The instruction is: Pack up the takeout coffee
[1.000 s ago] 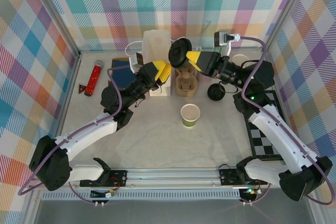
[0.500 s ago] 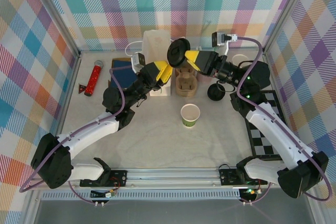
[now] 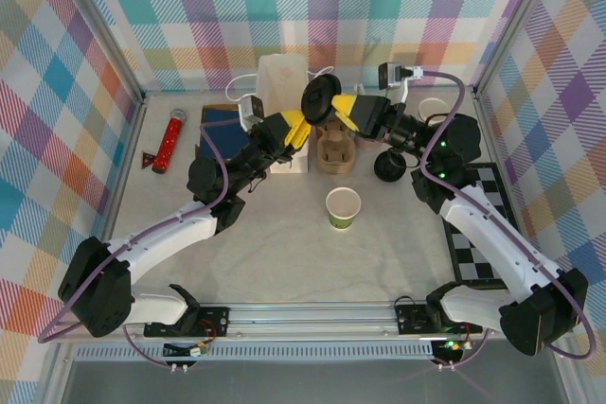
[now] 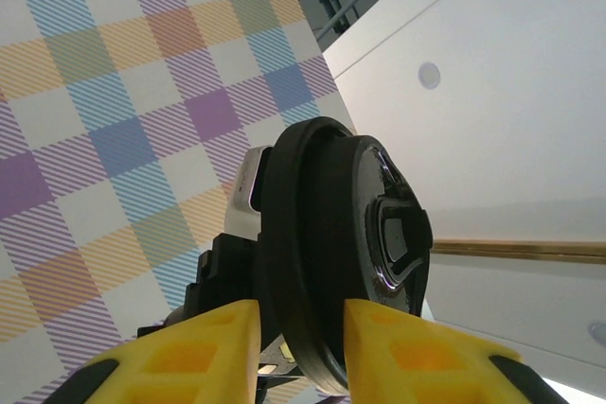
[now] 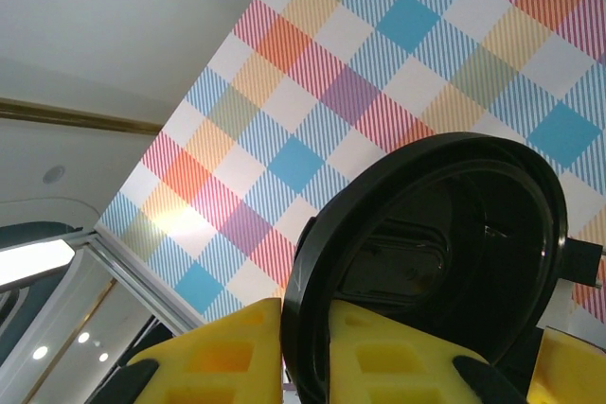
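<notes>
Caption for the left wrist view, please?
Black lid, edge-on, between the yellow fingers of the left hand, plaid wall behind.

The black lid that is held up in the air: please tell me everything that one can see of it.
The black lid is round and looks like glossy plastic, with a raised rim and a moulded sip tab on its top. It stands on edge, lifted above the table. The right gripper pinches its rim. The left gripper has a finger close on each side of the rim; whether they press is unclear.

Both arms angle inward, wrists raised. The right gripper [image 3: 332, 108] pinches a round black plastic lid [image 3: 319, 97], the left gripper [image 3: 303, 123] jaws straddling its rim.
</notes>
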Robot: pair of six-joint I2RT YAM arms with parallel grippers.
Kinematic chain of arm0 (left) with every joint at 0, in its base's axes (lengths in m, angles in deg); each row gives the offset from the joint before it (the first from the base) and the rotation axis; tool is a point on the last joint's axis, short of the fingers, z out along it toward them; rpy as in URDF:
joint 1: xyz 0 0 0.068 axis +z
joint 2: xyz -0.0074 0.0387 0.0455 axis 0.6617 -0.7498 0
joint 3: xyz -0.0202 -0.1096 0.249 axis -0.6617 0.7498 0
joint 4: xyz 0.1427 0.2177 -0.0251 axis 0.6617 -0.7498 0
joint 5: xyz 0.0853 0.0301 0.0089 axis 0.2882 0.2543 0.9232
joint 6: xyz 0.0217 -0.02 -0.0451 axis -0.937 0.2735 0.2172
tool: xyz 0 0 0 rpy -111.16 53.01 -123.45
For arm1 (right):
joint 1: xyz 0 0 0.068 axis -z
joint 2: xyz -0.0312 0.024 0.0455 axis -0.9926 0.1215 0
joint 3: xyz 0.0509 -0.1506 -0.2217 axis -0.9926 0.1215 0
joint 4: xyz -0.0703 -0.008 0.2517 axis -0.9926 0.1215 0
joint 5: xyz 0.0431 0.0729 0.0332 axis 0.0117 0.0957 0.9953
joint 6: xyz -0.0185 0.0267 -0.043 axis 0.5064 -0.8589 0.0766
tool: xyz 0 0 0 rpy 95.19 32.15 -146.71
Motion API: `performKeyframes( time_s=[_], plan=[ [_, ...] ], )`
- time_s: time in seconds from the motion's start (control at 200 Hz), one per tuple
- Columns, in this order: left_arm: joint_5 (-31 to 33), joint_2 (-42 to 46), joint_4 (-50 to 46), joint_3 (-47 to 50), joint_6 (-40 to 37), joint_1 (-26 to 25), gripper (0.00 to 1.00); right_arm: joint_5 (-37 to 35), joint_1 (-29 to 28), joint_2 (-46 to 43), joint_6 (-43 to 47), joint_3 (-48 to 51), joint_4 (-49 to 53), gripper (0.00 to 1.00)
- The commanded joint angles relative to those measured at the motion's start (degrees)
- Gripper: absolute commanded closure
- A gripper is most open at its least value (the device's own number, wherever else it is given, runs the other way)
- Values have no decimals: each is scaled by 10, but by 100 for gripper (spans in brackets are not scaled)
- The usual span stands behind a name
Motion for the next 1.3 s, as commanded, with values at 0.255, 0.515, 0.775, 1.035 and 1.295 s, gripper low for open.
performKeyframes(
  time_s=[0.255, 0.515, 0.775, 1.035, 1.295],
  plan=[
    [8, -5, 45, -13, 8, -6, 79, -12, 3, -28, 22, 30, 8, 84],
    [8, -10, 45, -12, 7, -6, 83, -21, 3, -56, 64, 32, 74, 83],
    [5, -8, 24, -12, -6, -6, 86, -33, 3, -75, 105, 26, 164, 77],
    [2, 8, -46, -11, -40, -6, 86, -51, 3, -99, 147, 10, 235, 65],
    [3, 27, -114, -9, -73, -6, 86, -97, 3, -126, 208, -12, 353, 31]
  ],
)
